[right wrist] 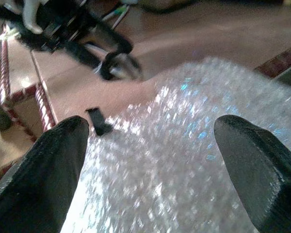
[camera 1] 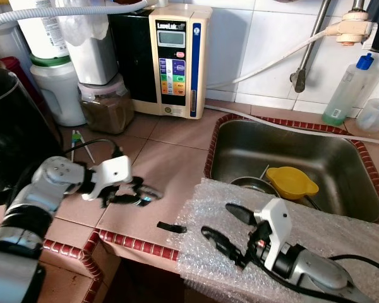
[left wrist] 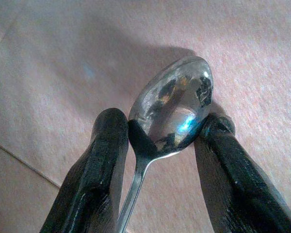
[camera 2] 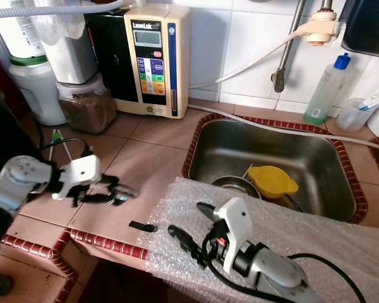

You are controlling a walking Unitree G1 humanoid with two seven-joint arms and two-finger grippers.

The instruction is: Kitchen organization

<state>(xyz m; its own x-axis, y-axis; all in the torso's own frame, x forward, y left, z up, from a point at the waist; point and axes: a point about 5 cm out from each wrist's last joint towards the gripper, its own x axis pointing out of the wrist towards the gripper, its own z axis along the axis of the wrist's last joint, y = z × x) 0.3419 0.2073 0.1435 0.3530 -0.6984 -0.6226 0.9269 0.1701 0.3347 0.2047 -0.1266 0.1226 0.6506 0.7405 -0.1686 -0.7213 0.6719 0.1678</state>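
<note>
The spoon [left wrist: 177, 104] sat pinched at the base of its bowl between the left gripper [camera 1: 129, 194]'s two fingers, low over the tiled counter [camera 1: 170, 158] near its front edge. The right gripper [camera 1: 230, 230] hovered with fingers spread above the bubble wrap [camera 1: 341, 233] beside the sink [camera 1: 341, 158]. The hold looked narrow on slick metal; I judged a quick swing might twist the spoon loose onto the tiles.

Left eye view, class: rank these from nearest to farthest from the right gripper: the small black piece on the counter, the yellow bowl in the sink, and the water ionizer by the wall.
From the right gripper:
1. Small black piece, on the tiled counter to its left.
2. Yellow bowl, in the sink beyond it.
3. Water ionizer, at the back wall.
</note>
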